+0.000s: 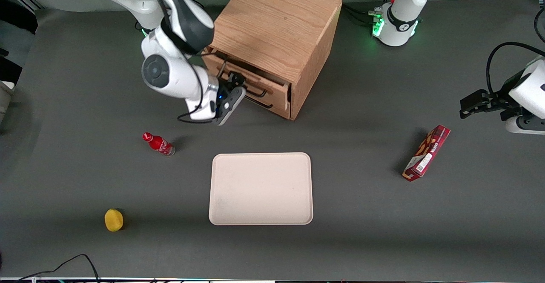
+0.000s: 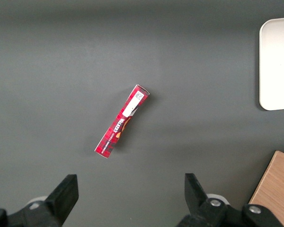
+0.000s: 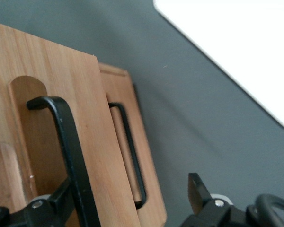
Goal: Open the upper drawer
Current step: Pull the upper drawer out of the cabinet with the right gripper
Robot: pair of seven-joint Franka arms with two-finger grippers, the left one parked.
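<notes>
The oak cabinet (image 1: 276, 23) stands at the back of the table. Its upper drawer (image 1: 255, 81) stands out slightly from the cabinet front, proud of the bottom drawer (image 3: 149, 189). The upper drawer's black wire handle (image 3: 68, 142) runs down its light-wood front (image 3: 90, 123). My right gripper (image 1: 235, 83) is in front of that drawer, at its handle. In the right wrist view the gripper (image 3: 130, 187) is open, its fingers wide apart, and the handle bar lies between them, close against one finger (image 3: 57, 198). The bottom drawer's handle (image 3: 130, 151) is beside it.
A cream tray (image 1: 260, 188) lies nearer the front camera than the cabinet. A red bottle (image 1: 158, 144) lies near the working arm, and a yellow fruit (image 1: 113, 219) nearer the front edge. A red box (image 1: 426, 152) lies toward the parked arm's end, also in the left wrist view (image 2: 122, 121).
</notes>
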